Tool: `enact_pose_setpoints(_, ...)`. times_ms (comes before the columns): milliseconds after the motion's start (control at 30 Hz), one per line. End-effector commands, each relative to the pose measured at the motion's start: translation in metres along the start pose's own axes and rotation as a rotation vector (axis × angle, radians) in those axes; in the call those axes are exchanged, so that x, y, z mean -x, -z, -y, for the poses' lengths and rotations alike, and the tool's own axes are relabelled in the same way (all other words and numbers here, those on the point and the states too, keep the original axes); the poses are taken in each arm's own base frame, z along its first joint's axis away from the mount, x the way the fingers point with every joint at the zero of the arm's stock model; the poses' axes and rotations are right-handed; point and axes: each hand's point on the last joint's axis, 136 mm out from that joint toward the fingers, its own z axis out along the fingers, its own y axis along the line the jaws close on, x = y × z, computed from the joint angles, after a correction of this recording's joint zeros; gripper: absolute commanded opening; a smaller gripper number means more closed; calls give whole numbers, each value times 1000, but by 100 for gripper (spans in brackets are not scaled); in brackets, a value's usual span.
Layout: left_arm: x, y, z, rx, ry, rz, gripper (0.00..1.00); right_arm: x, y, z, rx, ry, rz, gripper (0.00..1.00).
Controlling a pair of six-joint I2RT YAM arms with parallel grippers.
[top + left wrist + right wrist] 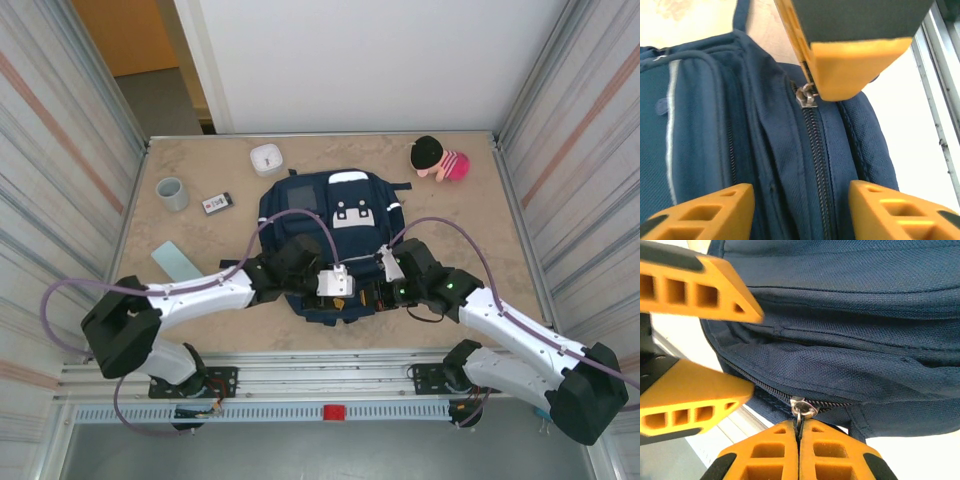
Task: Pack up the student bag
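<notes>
The student bag (300, 205) lies flat in the middle of the bench (480, 230), its front pocket and white buckle patch facing up. Both arms reach in to its near edge. The right end effector (800, 432) has its two fingers pressed together on the metal zipper pull (801, 407), which sits on the dark zipper (815, 145) running along the bag's side. The left end effector (800, 200) is just beside it with its fingers apart, one on each side of the zipper line, holding nothing; whether they touch the fabric I cannot tell. On the far left part of the bench stand a grey cup (172, 193) and a small white container (265, 158), with a small dark device (216, 203) between them and the bag. A pale blue flat item (178, 262) lies near the left arm. A plush doll (438, 158) with black hair and a pink body rests at the far right, apart from the bag
</notes>
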Motion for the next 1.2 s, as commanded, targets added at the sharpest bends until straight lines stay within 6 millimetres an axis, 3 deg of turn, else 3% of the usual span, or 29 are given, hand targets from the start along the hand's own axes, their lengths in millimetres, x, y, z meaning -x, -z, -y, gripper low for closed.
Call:
enact_pose_setpoints(0, 22, -1, -2, -9, -7, 71, 32, 18, 9, -21, 58, 28, 53, 0)
enact_pose_setpoints(67, 17, 2, -4, 11, -9, 63, 14, 19, 12, -4, -6, -8, 70, 0)
enact_pose_setpoints(133, 11, 10, -8, 39, -10, 53, 5, 21, 14, 14, -36, -79, 89, 0)
enact_pose_setpoints(233, -7, 24, -13, 66, 9, 21, 3, 23, 21, 44, -63, -197, 129, 0)
enact_pose_setpoints(300, -23, 33, -13, 75, 21, -31, 3, 26, 27, 53, -67, -223, 153, 0)
enact_pose_setpoints(400, -50, 46, -13, 113, 19, -152, 7, 27, 30, 41, 3, -198, 138, 0)
enact_pose_setpoints(467, -56, 52, -14, 142, 12, -182, 12, 27, 29, 24, 74, -162, 120, 0)
enact_pose_setpoints(533, -47, 56, -15, 154, 23, -144, 19, 25, 25, 8, 115, -112, 97, 0)
enact_pose_setpoints(700, -4, 54, -16, 122, 70, -10, 53, 22, 18, -15, 130, -28, 55, 0)
enact_pose_setpoints(800, 22, 42, -15, 123, 70, 40, 62, 25, 16, -26, 149, 3, 60, 0)
enact_pose_setpoints(933, 35, 22, -13, 109, 66, 37, 66, 28, 16, -36, 162, 32, 61, 0)
enact_pose_setpoints(1033, 32, 9, -18, 112, 78, 13, 56, 27, 16, -40, 172, 44, 58, 0)
enact_pose_setpoints(1167, 18, 6, -22, 139, 58, -45, 22, 28, 18, -21, 85, 1, 78, 0)
